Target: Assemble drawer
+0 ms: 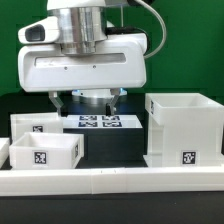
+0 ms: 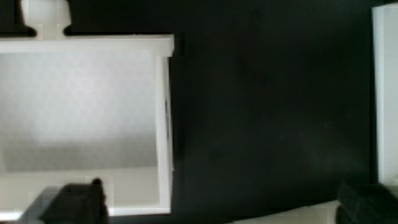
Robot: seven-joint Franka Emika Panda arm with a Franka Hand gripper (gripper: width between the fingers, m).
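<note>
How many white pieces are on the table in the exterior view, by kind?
casing: 1
trays: 2 (front tray, back tray)
rail: 1
marker board: 1
Total: 5

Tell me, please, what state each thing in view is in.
Two-finger gripper: open, holding nothing.
Large white plastic cube-like casing: upright, opening upward, no tray showing inside.
Front small white plastic box tray: upright, empty, outside the casing.
Rear small white plastic box tray: upright, outside the casing.

One casing (image 1: 170, 135), two trays (image 1: 62, 157) (image 1: 22, 124), one marker board (image 1: 97, 122), one rail (image 1: 110, 180).
</note>
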